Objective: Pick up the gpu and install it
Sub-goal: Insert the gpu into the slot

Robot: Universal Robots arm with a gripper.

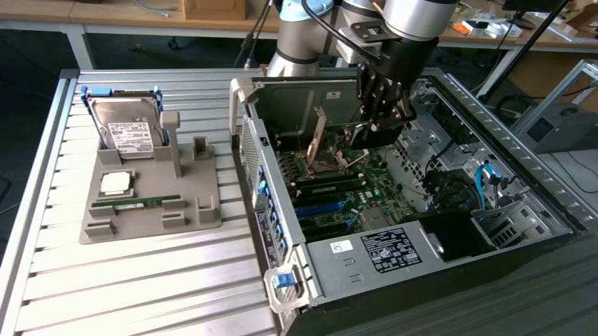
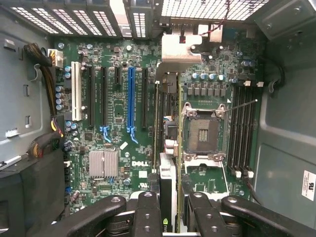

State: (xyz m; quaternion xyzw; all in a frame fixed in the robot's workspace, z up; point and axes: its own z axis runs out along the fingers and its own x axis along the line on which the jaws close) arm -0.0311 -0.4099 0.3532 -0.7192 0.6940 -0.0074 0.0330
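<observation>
The gpu (image 2: pixel 167 148) is a thin dark card seen edge-on in the wrist view, with its silver bracket (image 2: pixel 181 49) at the far end. My gripper (image 2: pixel 170 210) is shut on the card, one black finger (image 2: pixel 148 212) on each side. The card hangs above the motherboard (image 2: pixel 113 128), between the black expansion slots and the empty CPU socket (image 2: pixel 202 133), to one side of the blue slot (image 2: pixel 131 98). In the exterior view my gripper (image 1: pixel 374 129) reaches down into the open computer case (image 1: pixel 523 175) and holds the gpu (image 1: pixel 348 131) just above the board.
A grey holder tray (image 1: pixel 150 217) lies at the exterior view's left, with a silver hard drive (image 1: pixel 126 129), a CPU chip (image 1: pixel 115 183) and a green memory stick (image 1: pixel 140 201). Case walls, a drive cage (image 2: pixel 133 15) and cables (image 2: pixel 47 84) ring the board.
</observation>
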